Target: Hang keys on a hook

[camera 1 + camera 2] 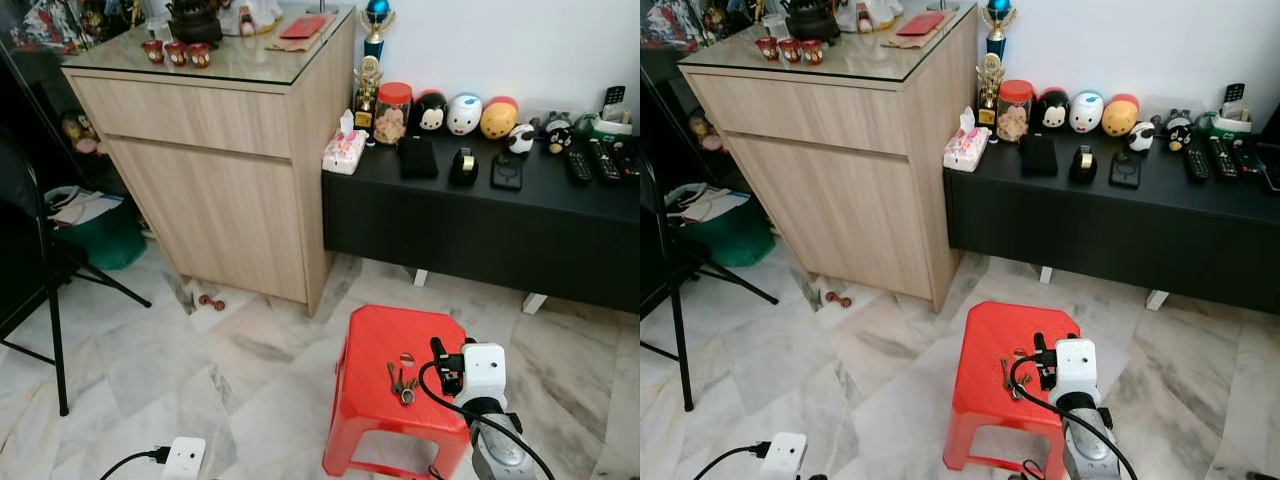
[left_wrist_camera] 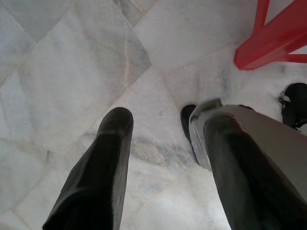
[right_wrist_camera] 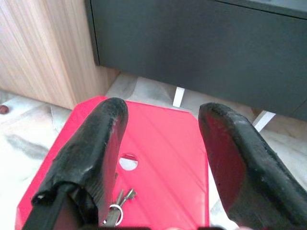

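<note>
A small bunch of keys (image 1: pixel 402 383) lies on top of a red plastic stool (image 1: pixel 380 340) on the marble floor. My right gripper (image 1: pixel 441 366) hovers just to the right of the keys, at the stool's right edge. In the right wrist view that gripper (image 3: pixel 163 115) is open over the stool top (image 3: pixel 158 139), and the keys (image 3: pixel 117 211) lie below its fingers (image 3: pixel 96 143), untouched. My left gripper (image 2: pixel 163 120) hangs open over the bare floor, near a stool leg (image 2: pixel 273 38).
A tall wooden cabinet (image 1: pixel 220 180) stands at the back left. Beside it is a low black console (image 1: pixel 480 220) with toys and remotes. A black folding chair is at the left, and the white box (image 1: pixel 183 457) in front is part of my left arm, above the floor.
</note>
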Robot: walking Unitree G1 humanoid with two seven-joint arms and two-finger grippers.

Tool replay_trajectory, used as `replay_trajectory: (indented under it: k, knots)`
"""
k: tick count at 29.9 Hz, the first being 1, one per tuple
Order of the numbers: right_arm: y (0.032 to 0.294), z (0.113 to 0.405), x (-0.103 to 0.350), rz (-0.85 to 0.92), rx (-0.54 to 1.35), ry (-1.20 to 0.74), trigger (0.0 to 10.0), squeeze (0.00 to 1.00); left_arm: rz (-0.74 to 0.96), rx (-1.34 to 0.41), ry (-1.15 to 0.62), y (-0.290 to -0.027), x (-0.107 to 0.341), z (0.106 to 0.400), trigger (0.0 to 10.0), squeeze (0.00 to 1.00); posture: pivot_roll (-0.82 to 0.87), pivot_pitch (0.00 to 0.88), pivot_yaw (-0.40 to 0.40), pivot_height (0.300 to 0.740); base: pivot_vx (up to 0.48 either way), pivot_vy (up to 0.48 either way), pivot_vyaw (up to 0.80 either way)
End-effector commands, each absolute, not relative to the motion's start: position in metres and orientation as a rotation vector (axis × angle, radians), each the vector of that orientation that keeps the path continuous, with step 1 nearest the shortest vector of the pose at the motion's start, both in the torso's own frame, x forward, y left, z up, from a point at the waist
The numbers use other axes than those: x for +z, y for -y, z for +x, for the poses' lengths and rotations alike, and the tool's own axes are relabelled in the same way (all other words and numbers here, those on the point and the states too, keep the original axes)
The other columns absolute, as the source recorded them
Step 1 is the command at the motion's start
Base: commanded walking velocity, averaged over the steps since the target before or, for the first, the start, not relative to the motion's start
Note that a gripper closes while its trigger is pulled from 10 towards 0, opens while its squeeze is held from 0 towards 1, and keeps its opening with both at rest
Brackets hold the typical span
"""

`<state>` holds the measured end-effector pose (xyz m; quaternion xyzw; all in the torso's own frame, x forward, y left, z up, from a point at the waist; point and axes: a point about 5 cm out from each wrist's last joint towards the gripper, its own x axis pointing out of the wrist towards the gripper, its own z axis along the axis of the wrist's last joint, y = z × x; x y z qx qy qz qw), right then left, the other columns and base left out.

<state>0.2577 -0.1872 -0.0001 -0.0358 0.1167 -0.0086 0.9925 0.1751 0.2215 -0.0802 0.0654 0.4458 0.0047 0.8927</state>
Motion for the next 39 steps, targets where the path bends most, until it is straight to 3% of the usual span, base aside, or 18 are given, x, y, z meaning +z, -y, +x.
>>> replay_trajectory:
  k: [1, 31, 39]
  knots:
    - [0.185, 0.257, -0.003, -0.078, -0.006, -0.251, 10.0, 0.00, 0.123, 0.029, -0.944, -0.225, -0.082, 0.169, 10.0, 0.00, 0.00, 0.061, 0.026, 0.633, 0.000, 0.000, 0.00]
    - [0.170, 0.253, -0.011, -0.056, 0.091, -0.293, 10.0, 0.00, 0.131, 0.011, -0.948, -0.225, -0.081, 0.172, 10.0, 0.00, -0.01, 0.037, 0.040, 0.623, 0.000, 0.000, 0.00]
    - [0.173, 0.249, -0.013, -0.044, 0.073, -0.296, 10.0, 0.00, 0.114, 0.011, -0.945, -0.221, -0.081, 0.175, 10.0, 0.00, 0.00, 0.059, 0.038, 0.623, 0.090, 0.000, 0.50]
